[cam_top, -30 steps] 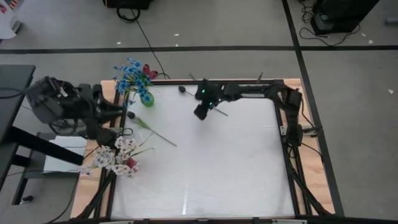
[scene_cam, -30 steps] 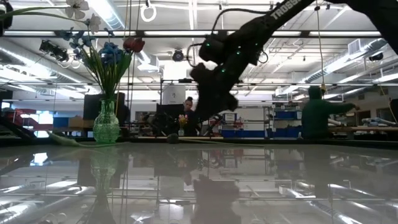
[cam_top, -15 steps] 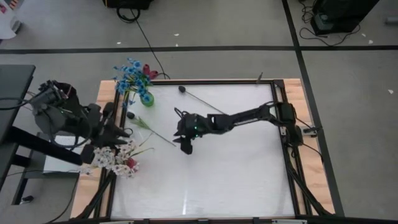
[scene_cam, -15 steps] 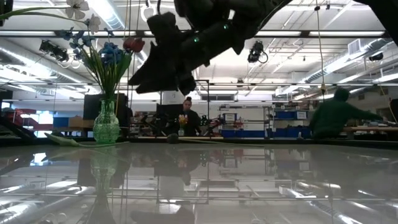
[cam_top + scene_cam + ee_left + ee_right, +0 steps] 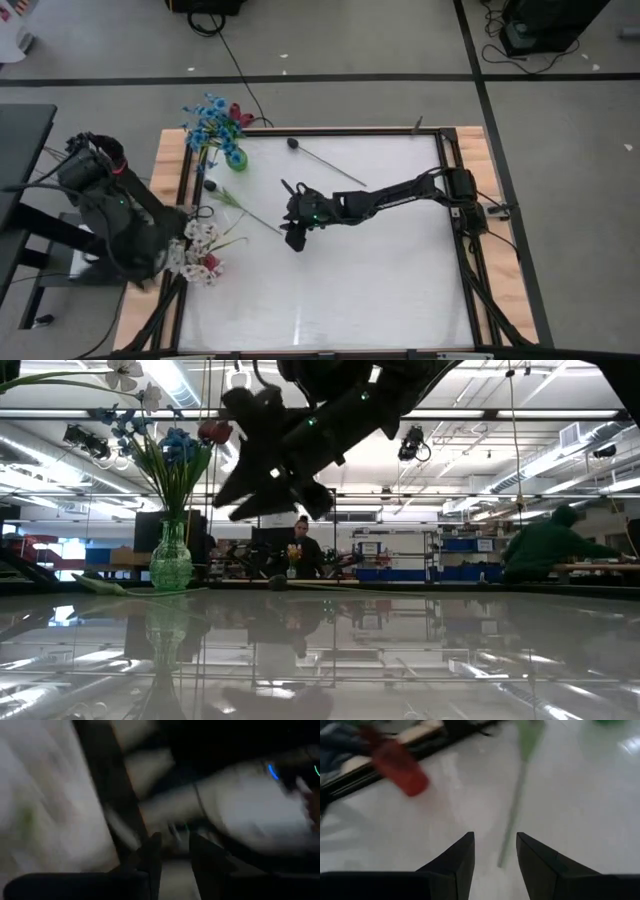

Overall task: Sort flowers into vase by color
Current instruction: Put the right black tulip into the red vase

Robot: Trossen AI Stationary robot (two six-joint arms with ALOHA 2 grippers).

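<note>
One flower (image 5: 245, 212) lies flat on the white table, its thin green stem running from a dark head by the green vase (image 5: 233, 158) toward the middle. My right gripper (image 5: 290, 225) hovers open above the stem's free end (image 5: 506, 845), which shows between and ahead of its fingers, untouched. A second dark-headed flower (image 5: 325, 162) lies near the far edge. Blue flowers (image 5: 208, 120) stand in the green vase (image 5: 170, 565). White and pink flowers (image 5: 190, 250) sit at the left edge by a red vase (image 5: 395, 762). My left gripper (image 5: 172, 852) shows blurred, a gap between its fingers, nothing seen in it.
The left arm (image 5: 120, 225) hangs over the table's left wooden rim (image 5: 168, 180), next to the white and pink bunch. The near half of the table (image 5: 330, 290) is bare white. People stand in the room beyond the far edge.
My right gripper has swung from the far middle of the table toward the left and near side, coming over the free end of the lying stem, most of it in the first half second. My left arm has turned and moved toward the near edge, over the white flowers.
</note>
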